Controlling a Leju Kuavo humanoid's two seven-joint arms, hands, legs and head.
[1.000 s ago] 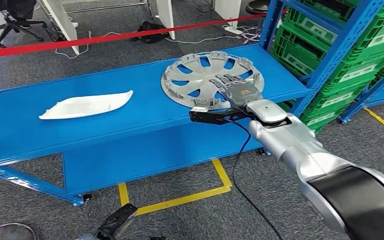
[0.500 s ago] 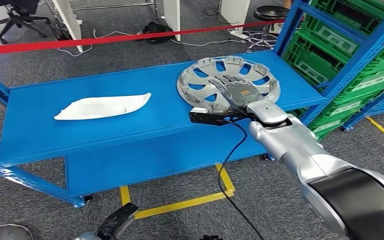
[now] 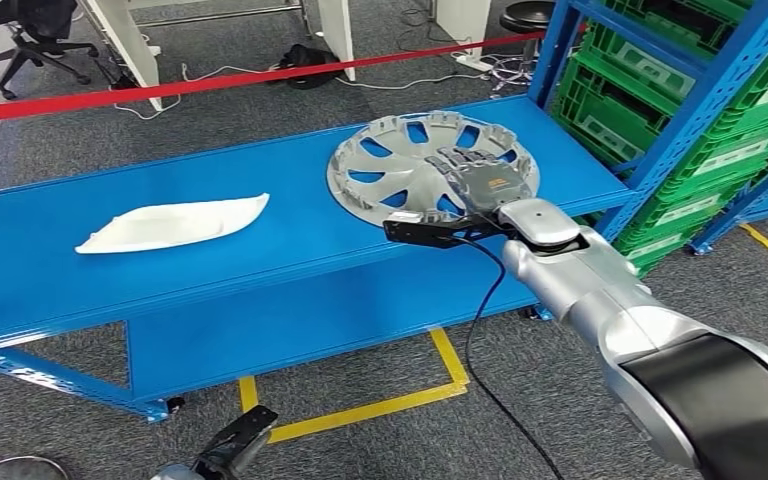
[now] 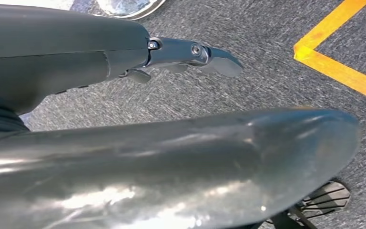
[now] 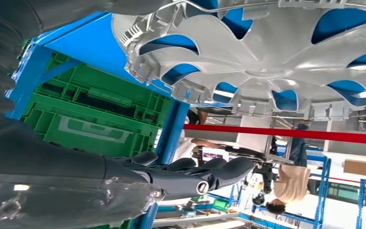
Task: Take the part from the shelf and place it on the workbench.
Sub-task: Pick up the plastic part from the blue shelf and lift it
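Observation:
A silver hubcap [image 3: 400, 165] lies flat on the right part of the blue bench top [image 3: 290, 240]. My right hand [image 3: 475, 180] is stretched out above its near right side, fingers straight and spread, holding nothing. In the right wrist view the fingers [image 5: 195, 174] stand apart from the hubcap's ribbed surface [image 5: 262, 71]. A white curved part [image 3: 170, 222] lies on the left of the same top. My left hand [image 3: 232, 450] hangs low beside my body; the left wrist view shows its fingers [image 4: 186, 52] extended over grey carpet, holding nothing.
Blue racking with green crates [image 3: 660, 90] stands close on the right. A red barrier tape [image 3: 210, 82] runs behind the bench. Yellow floor tape [image 3: 360, 405] marks the carpet in front. A black cable hangs from my right wrist. A person [image 5: 286, 183] stands beyond the tape.
The whole picture swung right and back left, so the camera moved. My right hand stays spread over the hubcap, which has not shifted on the bench.

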